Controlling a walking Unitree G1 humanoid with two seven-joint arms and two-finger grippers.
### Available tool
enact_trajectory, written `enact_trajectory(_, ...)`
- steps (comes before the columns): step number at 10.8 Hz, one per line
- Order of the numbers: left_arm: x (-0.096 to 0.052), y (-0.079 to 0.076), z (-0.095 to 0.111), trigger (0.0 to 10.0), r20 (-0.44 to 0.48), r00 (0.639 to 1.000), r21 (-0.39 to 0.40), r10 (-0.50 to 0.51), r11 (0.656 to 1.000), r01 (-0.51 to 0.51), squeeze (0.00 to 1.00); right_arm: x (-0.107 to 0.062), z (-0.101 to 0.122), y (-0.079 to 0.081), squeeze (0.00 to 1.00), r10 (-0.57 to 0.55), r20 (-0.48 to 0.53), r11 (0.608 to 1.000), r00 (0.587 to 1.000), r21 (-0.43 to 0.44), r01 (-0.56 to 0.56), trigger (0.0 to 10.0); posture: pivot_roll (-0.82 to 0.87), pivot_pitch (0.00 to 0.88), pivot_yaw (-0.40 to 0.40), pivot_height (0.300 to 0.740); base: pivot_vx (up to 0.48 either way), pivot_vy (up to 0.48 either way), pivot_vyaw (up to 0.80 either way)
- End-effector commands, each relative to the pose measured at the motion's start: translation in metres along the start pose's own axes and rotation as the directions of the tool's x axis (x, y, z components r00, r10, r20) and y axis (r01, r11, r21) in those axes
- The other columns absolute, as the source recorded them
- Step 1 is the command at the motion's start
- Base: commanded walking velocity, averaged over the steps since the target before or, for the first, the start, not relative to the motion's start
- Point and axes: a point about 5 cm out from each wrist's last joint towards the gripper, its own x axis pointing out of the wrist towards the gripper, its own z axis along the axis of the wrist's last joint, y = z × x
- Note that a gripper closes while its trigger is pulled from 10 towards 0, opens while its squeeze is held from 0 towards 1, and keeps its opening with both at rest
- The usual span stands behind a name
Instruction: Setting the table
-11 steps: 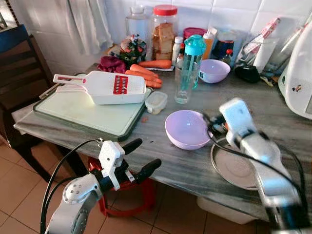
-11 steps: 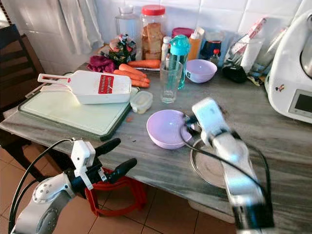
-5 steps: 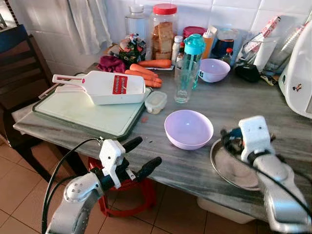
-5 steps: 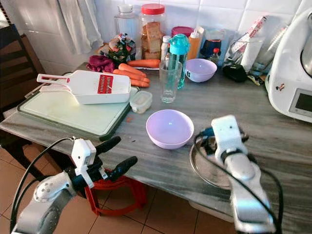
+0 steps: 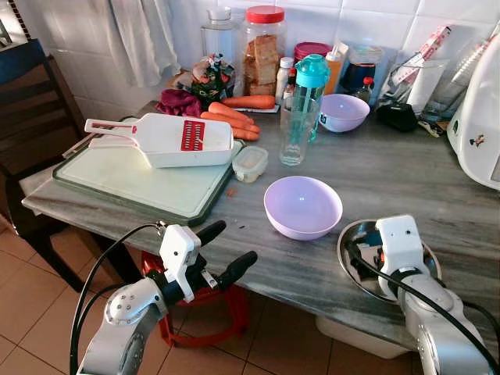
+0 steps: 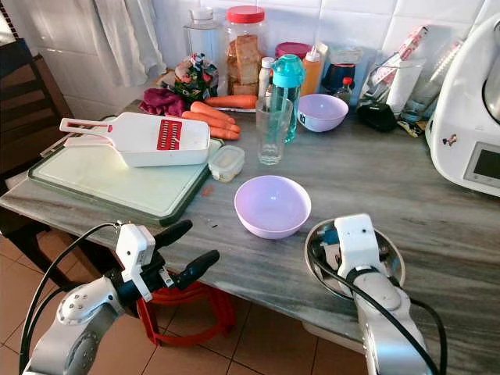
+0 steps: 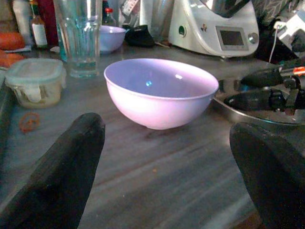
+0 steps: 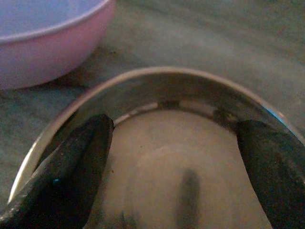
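Since a second ago the right gripper (image 8: 171, 143) drops back from the pink bowl (image 5: 302, 206) at its 11 o'clock, fingers spread inside the steel plate (image 5: 353, 234); setting looks barely begun.

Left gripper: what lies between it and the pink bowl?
Only bare grey tabletop, seen in the left wrist view; the open left gripper hangs off the table's edge facing the pink bowl.

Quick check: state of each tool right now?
Left tool: open, holding nothing, off the table edge.
Right tool: open, over the steel plate, gripping nothing.
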Motion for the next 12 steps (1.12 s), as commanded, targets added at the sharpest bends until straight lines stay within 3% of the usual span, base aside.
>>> enact_trajectory(1, 0.002, 0.002, 0.003, 10.0, 0.002, 1.0, 0.023, 0.002, 1.0, -0.002, 0.0, -0.002, 0.003, -0.001, 0.68, 0.001, 0.004, 1.0, 1.0, 0.011, -0.001, 10.0, -0.02, 0.0, -0.007, 0.74, 0.0, 0.0, 0.0)
enact_trajectory(3, 0.005, 0.003, 0.007, 10.0, 0.008, 1.0, 0.031, -0.002, 1.0, 0.002, 0.0, 0.0, 0.0, 0.005, 0.58, 0.03, -0.03, 0.998, 0.999, 0.051, -0.028, 10.0, -0.02, 0.0, -0.005, 0.74, 0.0, 0.0, 0.0)
enact_trajectory(5, 0.004, 0.001, 0.006, 10.0, 0.008, 1.0, 0.026, -0.018, 0.999, 0.018, 0.0, 0.002, -0.001, 0.012, 0.55, 0.057, -0.043, 0.995, 0.997, 0.081, -0.053, 10.0, -0.02, 0.0, -0.005, 0.74, 0.0, 0.0, 0.0)
enact_trajectory(12, 0.002, -0.004, 0.002, 10.0, 0.002, 1.0, 0.02, -0.024, 1.0, 0.024, 0.0, 0.009, 0.003, 0.023, 0.54, 0.086, -0.028, 0.987, 0.996, 0.136, -0.082, 10.0, -0.01, 0.0, -0.018, 0.74, 0.0, 0.0, 0.0)
